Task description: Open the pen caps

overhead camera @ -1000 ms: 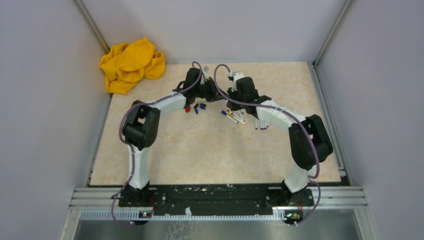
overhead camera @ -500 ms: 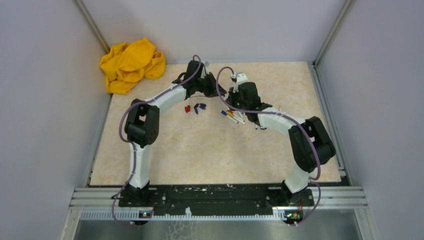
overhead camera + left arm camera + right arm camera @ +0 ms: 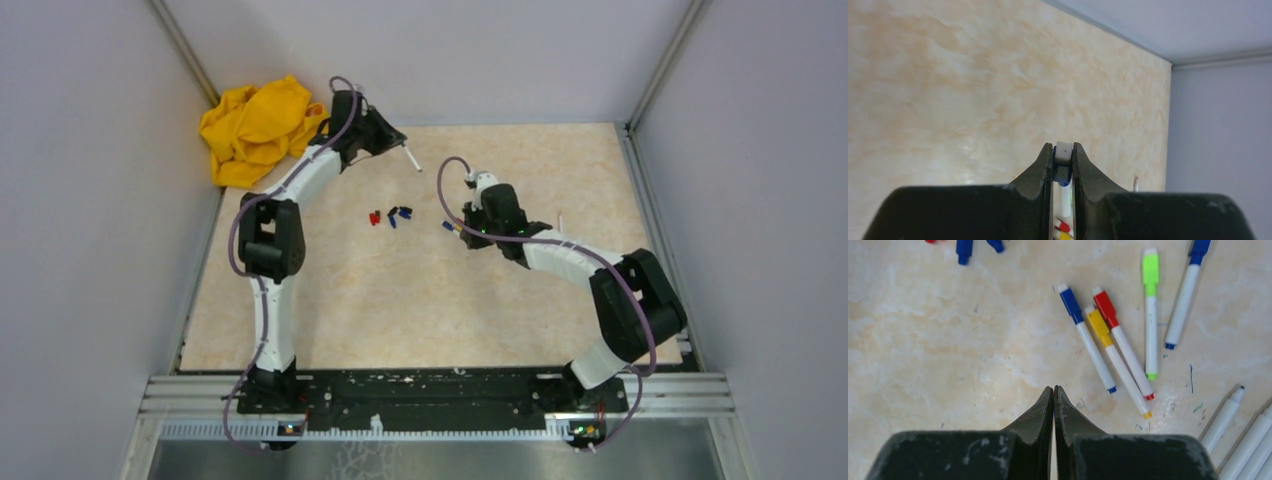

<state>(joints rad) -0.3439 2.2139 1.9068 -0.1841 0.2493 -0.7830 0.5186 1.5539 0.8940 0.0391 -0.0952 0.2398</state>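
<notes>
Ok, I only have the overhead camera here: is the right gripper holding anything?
Observer: No. Its wrist camera shows the right gripper shut, with nothing between the fingers.
Operator: What colour is the pen in the left one?
Observer: Blue, it seems. The pen shows a blue part between the left gripper's fingers.
Operator: How many capped pens lie near the right gripper?
Observer: Five: two blue pens, a yellow pen, a red pen and a green pen.

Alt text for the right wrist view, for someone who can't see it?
The right claw, shut and empty, hangs over a beige table. Ahead lie five capped pens; loose blue caps sit top left, uncapped barrels bottom right.
</notes>
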